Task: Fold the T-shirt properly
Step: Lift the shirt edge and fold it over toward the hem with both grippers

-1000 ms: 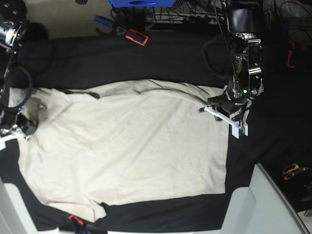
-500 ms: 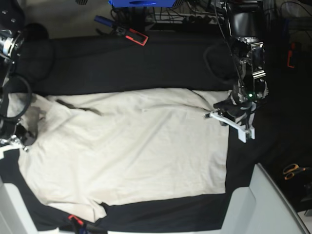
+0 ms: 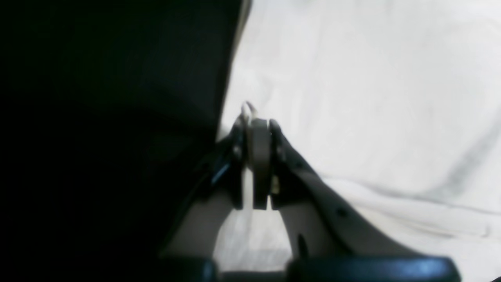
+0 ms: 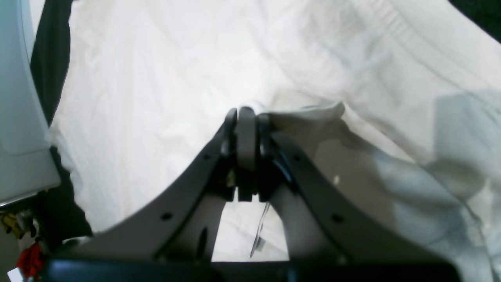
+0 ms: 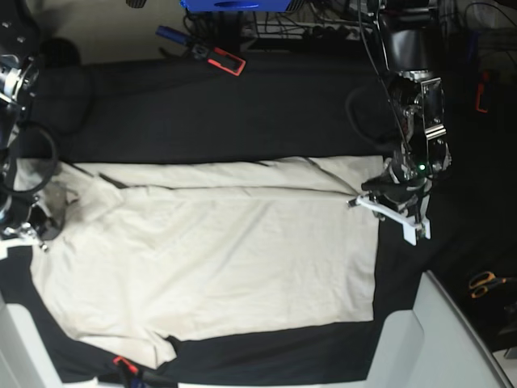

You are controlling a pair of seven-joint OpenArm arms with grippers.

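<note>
The cream T-shirt (image 5: 210,259) lies spread on the black tablecloth (image 5: 242,105), with a strip along its far edge doubled over. At the shirt's far right corner my left gripper (image 5: 355,201) is shut on the cloth. The left wrist view shows its jaws (image 3: 256,121) pinched together on a small loop of the T-shirt (image 3: 372,78) at the cloth's edge. My right gripper (image 5: 36,233) is at the shirt's left end. In the right wrist view it (image 4: 244,113) is shut on a raised fold of the T-shirt (image 4: 156,78).
Red-handled tools (image 5: 218,56) lie at the back of the table. Orange scissors (image 5: 485,283) sit at the right. A pale grey panel (image 5: 440,339) rises at the front right, another (image 4: 19,117) beside the right gripper. A small red item (image 5: 121,364) is at the front left.
Both grippers have moved toward the front of the table, still shut on the shirt. The shirt's far edge came with them and now lies folded over in a straight strip.
</note>
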